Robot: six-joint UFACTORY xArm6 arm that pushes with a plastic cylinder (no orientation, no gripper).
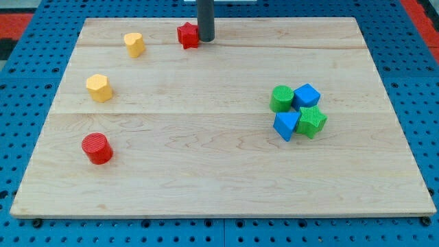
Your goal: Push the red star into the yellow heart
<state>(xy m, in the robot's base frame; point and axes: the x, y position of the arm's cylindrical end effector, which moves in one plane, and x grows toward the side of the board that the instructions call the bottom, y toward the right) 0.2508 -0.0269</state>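
The job was unfinished: my tip point(205, 40), a plain rod with no pincer to open or close, touched the red star point(187, 35) on its right near the tabletop's point(226, 171) top edge. The yellow heart point(134, 44) sat further left, apart. The star looked squat, with no clear long axis.

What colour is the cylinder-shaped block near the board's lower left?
Red: the red cylinder block, seen clearly in the camera view.

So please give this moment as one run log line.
my tip: touching red star, its right | yellow heart: apart, left | contact: tip and star
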